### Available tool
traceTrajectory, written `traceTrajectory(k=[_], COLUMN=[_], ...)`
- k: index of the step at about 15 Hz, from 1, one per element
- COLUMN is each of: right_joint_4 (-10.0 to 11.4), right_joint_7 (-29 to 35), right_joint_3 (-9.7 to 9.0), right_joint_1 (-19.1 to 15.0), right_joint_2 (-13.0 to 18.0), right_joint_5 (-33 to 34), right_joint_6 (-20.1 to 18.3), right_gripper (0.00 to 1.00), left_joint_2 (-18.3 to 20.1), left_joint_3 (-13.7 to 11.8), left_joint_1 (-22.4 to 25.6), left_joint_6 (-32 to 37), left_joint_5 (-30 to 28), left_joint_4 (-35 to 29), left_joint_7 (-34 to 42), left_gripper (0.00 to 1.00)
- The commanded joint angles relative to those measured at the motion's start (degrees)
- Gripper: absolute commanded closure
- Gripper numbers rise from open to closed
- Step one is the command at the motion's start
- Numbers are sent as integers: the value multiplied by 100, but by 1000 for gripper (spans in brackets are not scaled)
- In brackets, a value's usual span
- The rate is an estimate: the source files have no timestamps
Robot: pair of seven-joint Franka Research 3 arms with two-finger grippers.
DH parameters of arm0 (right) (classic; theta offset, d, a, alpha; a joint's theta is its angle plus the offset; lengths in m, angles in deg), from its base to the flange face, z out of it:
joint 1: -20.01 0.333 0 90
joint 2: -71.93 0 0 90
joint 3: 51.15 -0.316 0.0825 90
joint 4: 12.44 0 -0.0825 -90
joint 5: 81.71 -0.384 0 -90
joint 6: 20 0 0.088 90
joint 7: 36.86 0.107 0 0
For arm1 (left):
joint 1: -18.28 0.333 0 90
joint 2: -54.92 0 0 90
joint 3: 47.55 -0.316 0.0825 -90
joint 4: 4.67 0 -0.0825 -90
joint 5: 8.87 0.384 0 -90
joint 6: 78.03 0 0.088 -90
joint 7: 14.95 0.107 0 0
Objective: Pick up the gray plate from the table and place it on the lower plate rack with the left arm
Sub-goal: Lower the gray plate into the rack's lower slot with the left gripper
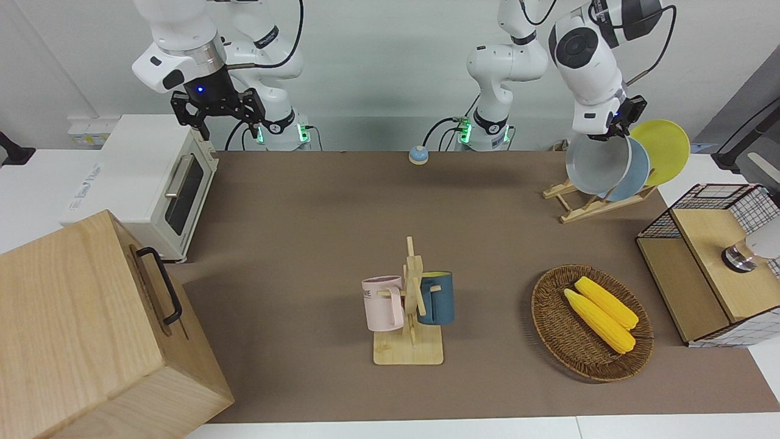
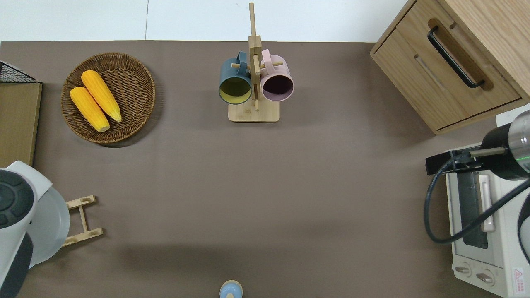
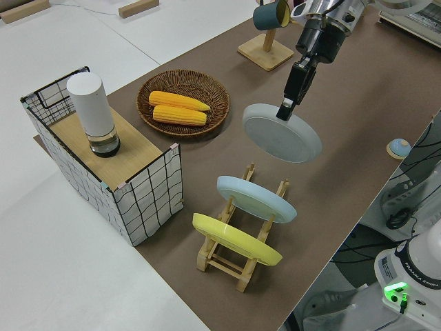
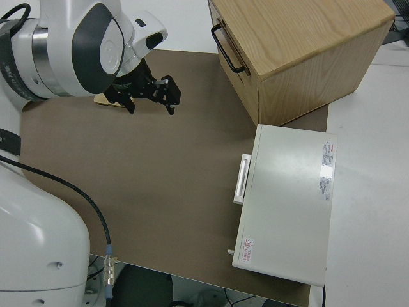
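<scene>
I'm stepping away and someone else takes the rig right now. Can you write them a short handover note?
Left gripper: shut on the rim of the gray plate, holding it tilted in the air over the rack, not yet seated.
Right arm: parked, gripper open.
Rack: at the left arm's end of the table, already holding the light blue plate and the yellow plate; the slots toward the middle of the table look free.
Done: plate picked up and carried to the rack.
Left: lower it into a free slot, open the fingers, draw the arm back.
</scene>
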Motion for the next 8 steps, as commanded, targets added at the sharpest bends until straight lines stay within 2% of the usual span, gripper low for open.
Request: traceTrajectory(k=[1, 8], right_joint_4=[-35, -35], right_joint_7=[1, -8], right_joint_3=[-29, -29], right_joint_1=[-41, -41], right_joint_2=[14, 14], right_joint_5=[-34, -34], right_joint_6=[-83, -83], right_gripper=[11, 13], left_joint_2=[85, 94], left_joint_3=[18, 35], left_joint_1=[-109, -241], left_joint_6=[-65, -232], left_joint_5=[291, 536], left_joint_4=[-370, -880], left_joint_7=[-525, -1299], left_gripper=[1000, 1000])
